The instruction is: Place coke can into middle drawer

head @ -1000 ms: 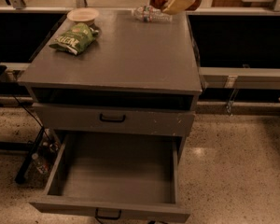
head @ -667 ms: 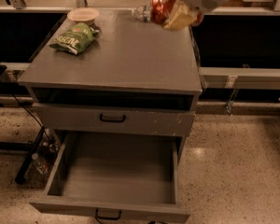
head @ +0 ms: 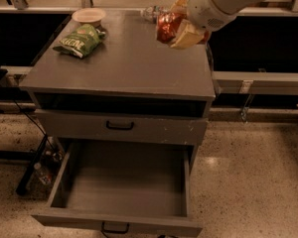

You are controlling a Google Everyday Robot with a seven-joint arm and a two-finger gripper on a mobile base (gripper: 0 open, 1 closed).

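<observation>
The coke can [head: 164, 28] was off the surface, gripped in the end effector [head: 178, 23], whose pale tan fingers [head: 187, 35] were clenched on it from either side. The can showed as a red, shiny, crumpled shape, tilted rather than upright. It hung over the far right part of the bench [head: 129, 66], close to the right edge. The white arm [head: 216, 4] reached in from the upper right corner of the view.

Just behind the can, at the back of the bench, a clear water bottle [head: 150, 13] lay on its side. Well apart on the far left of the bench lay a green chip bag [head: 77, 39], and a small round bowl [head: 88, 16] sat right behind it, touching or nearly touching the bag.

Below the bench top was a dark open slot, and under that a grey drawer front [head: 154, 130] with a black handle [head: 120, 126] and pale scuff specks, pushed in. Beneath it the middle drawer [head: 59, 180] stood pulled far out toward the camera. Its deep box and flat grey floor lay in plain view, with nothing in it. A small black handle [head: 114, 228] sat on its narrow front panel at the bottom of the view. The can was well away from this drawer, higher and farther back. Speckled floor [head: 248, 182] surrounded the unit
</observation>
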